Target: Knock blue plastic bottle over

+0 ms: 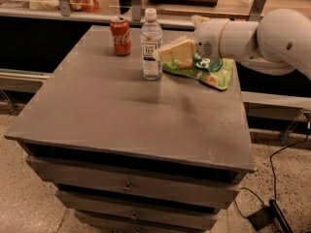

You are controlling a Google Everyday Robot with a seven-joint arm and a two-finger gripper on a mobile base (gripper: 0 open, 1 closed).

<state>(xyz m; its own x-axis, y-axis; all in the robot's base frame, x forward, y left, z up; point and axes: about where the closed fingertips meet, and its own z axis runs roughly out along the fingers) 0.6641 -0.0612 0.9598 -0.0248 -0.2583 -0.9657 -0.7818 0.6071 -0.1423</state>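
Observation:
The blue plastic bottle [151, 43] is clear with a white cap and a white label. It stands upright at the back middle of the grey table [121, 115]. My gripper [165, 52] reaches in from the right, its cream fingers [178, 48] just right of the bottle at label height, very close to it or touching it. The white arm [257, 40] stretches off to the right edge.
A red soda can [120, 35] stands upright left of the bottle. A green snack bag [206, 69] lies flat under the gripper. The table has drawers at its front. Shelving with clutter runs behind. A cable and a black box lie on the floor at lower right.

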